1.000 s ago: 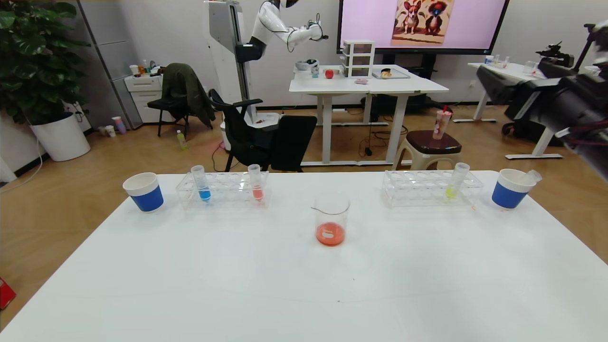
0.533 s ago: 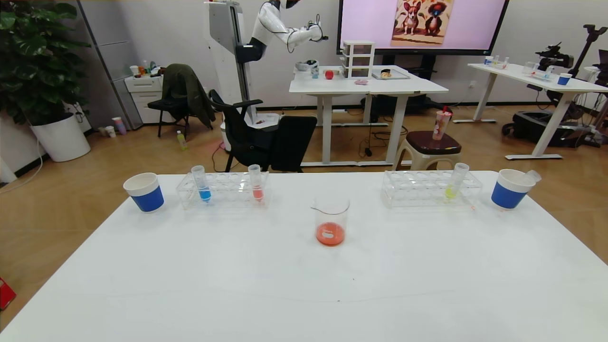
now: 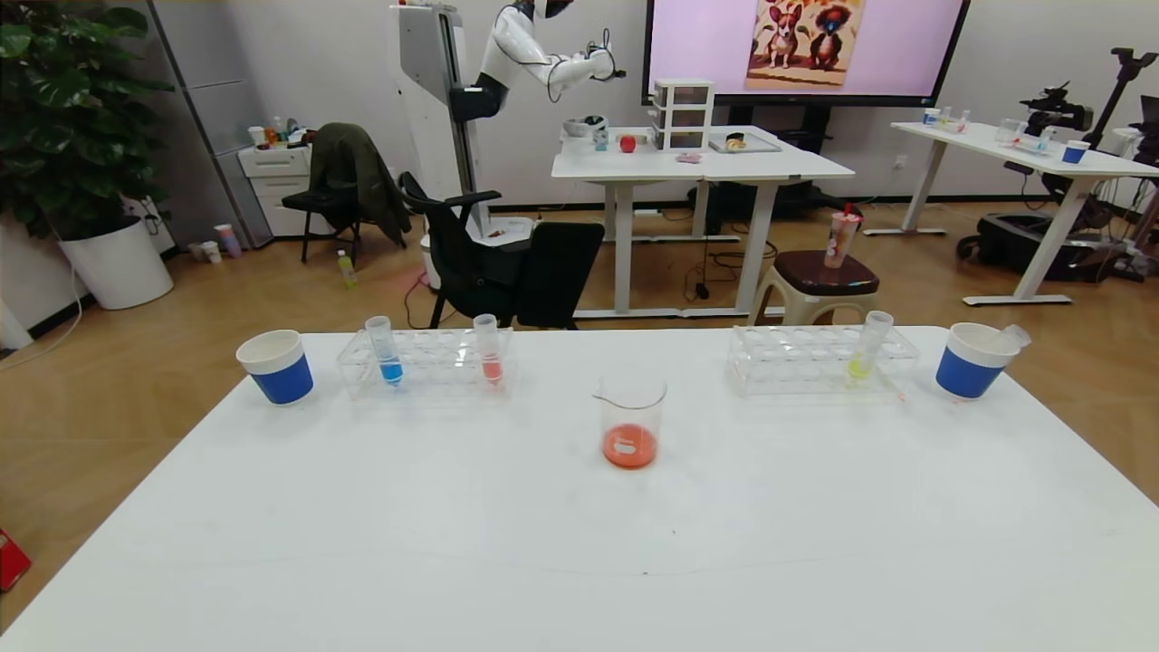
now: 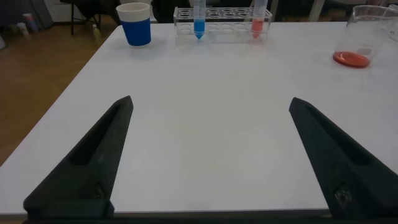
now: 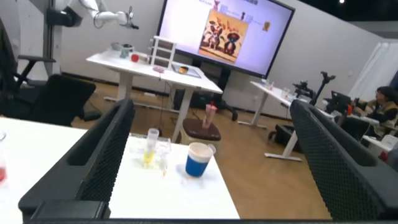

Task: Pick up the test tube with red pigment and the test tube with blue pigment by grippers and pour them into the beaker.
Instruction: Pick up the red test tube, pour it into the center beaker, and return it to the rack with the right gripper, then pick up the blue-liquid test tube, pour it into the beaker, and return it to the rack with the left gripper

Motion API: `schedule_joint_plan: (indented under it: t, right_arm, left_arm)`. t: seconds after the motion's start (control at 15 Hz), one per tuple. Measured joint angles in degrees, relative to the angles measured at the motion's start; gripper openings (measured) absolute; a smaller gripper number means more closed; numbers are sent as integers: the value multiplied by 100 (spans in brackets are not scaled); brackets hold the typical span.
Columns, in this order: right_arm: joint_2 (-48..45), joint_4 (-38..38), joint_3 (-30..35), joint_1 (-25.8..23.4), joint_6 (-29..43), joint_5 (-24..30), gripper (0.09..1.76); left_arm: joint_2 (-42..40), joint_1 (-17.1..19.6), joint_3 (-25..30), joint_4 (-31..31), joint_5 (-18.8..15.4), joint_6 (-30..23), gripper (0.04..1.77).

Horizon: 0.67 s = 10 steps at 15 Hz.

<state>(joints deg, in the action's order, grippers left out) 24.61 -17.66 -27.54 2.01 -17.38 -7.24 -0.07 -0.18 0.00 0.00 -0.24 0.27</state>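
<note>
The white desk [image 3: 453, 543] is carrying two clear racks, two blue-banded paper cups and one beaker. The beaker [image 3: 631, 422] is standing upright near the middle of the desk, apart from both racks, with a shallow layer of orange-red liquid lying in its bottom.

The left rack [image 3: 426, 362] is holding the test tube with blue pigment [image 3: 382, 349] at its left end and a tube with pale salmon-orange liquid [image 3: 488, 348] toward its right end; both are sitting upright in their holes. A paper cup [image 3: 276, 366] is standing just beside this rack on its left.

The right rack [image 3: 819, 359] is holding a tube with yellow-green liquid [image 3: 867, 345], leaning slightly. Another paper cup [image 3: 971, 359] is standing to the right of it, with a clear tube [image 3: 1016, 336] resting tilted against its rim. I cannot tell what colour that tube's tip is.

Neither arm is showing in the head view. In the left wrist view the left claw [image 4: 211, 162] is hanging wide and empty over the near left part of the desk, well short of the left rack. In the right wrist view the right claw [image 5: 211, 162] is likewise standing wide and empty, over the desk's near right part, looking toward the yellow-green tube and the right cup.
</note>
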Motion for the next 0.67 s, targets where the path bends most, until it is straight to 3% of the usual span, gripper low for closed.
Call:
schedule_joint_plan:
  t: [0.33, 0.67]
  right_arm:
    - [-1881, 1726, 401, -144, 102, 374, 174]
    - [-2420, 874, 1949, -183, 711, 936, 174]
  left_arm:
    - [0, 0, 0, 0, -2, -2, 175]
    - [0, 0, 0, 0, 0, 0, 175]
